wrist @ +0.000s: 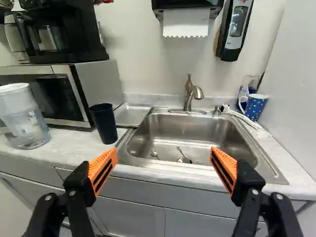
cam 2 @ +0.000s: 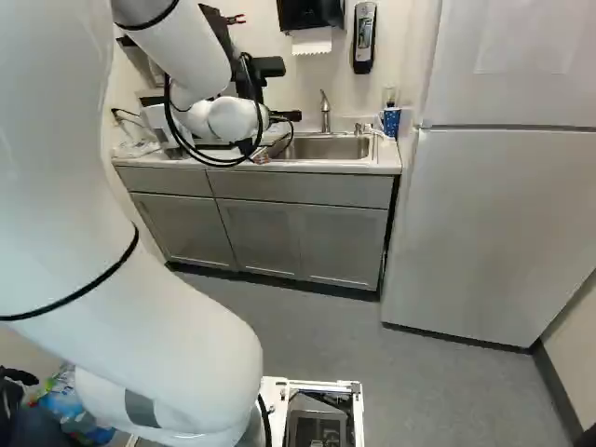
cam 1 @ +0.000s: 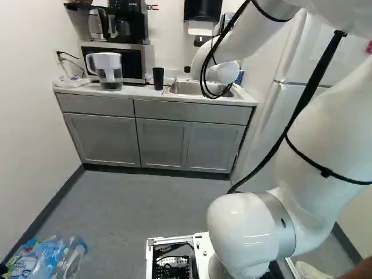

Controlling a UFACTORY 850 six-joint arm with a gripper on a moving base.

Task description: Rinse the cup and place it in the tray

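Note:
My gripper (cam 2: pixel 287 115) shows only in part beyond the wrist in the right base view. In the wrist view the gripper (wrist: pixel 164 165) is open, nothing between its fingers. Ahead of it is the sink (wrist: pixel 182 126), with the faucet (wrist: pixel 190 94) behind the basin. A black cup (wrist: pixel 103 123) stands upright on the counter left of the sink, also visible as the dark cup (cam 1: pixel 158 78) in the left base view. A shallow metal tray (wrist: pixel 132 114) lies between that cup and the basin. A blue dotted cup (wrist: pixel 256 107) stands right of the sink.
A water pitcher (wrist: pixel 23 118) and a microwave (wrist: pixel 44 89) with a coffee maker on top occupy the counter's left part. Utensils lie in the basin. A paper towel dispenser and soap dispenser hang above. The fridge (cam 2: pixel 503 214) stands right; bottles (cam 1: pixel 49 256) lie on the floor, left.

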